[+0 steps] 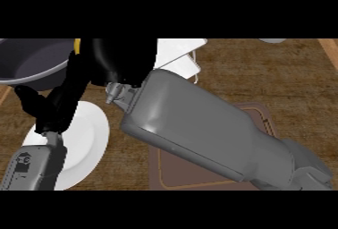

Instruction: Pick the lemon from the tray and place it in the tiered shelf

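Note:
My right forearm (198, 129) crosses the view from the lower right to the top middle. Its black right hand (122, 58) is raised close to the camera, curled, with its back toward me. A thin yellow sliver of the lemon (77, 45) shows at the hand's left edge; the rest is hidden by the hand. The white tiered shelf (179, 53) peeks out just right of the hand. The brown tray (178, 176) lies under the forearm, mostly covered. My left hand (56, 107) rests open at the left, fingers up.
A grey pot (30, 60) stands at the top left, behind the left hand's fingertips. A white plate (89, 143) lies on the wooden counter beside the left forearm. A pale object (272, 40) is cut off by the top right.

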Tool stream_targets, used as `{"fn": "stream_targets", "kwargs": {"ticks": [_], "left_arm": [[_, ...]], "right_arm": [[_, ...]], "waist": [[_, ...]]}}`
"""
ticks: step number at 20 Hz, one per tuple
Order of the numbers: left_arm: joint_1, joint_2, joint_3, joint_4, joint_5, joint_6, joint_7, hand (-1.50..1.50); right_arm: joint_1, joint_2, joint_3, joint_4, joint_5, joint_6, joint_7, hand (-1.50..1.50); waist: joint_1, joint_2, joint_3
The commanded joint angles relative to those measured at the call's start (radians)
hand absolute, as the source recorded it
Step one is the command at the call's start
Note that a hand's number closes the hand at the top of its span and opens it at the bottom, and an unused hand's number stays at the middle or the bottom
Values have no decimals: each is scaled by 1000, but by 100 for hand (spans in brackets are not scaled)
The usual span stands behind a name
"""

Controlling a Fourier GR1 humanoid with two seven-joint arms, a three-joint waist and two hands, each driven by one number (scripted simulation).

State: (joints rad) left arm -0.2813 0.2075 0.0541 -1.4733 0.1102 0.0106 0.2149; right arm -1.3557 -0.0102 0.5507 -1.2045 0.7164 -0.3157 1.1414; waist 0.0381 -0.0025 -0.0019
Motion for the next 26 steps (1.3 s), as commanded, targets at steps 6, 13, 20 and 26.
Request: {"fn": "stream_targets", "kwargs": {"ticks": [6, 13, 20, 26], "left_arm": [[57, 4, 21, -30, 0, 6, -4, 0], [-5, 6, 42, 30, -13, 15, -6, 0], [25, -6, 36, -14, -17, 8, -9, 0], [-12, 30, 70, -1, 25, -37, 24, 0]], "right_arm": [[73, 10, -117, -14, 49, -27, 73, 150], [252, -21, -165, -35, 77, -74, -119, 150], [299, -41, -256, -38, 74, -23, -216, 150], [340, -46, -320, 35, 160, -114, -184, -150]], "waist": [[-35, -2, 2], [-43, 2, 2], [-35, 2, 2], [-34, 3, 2]]}}
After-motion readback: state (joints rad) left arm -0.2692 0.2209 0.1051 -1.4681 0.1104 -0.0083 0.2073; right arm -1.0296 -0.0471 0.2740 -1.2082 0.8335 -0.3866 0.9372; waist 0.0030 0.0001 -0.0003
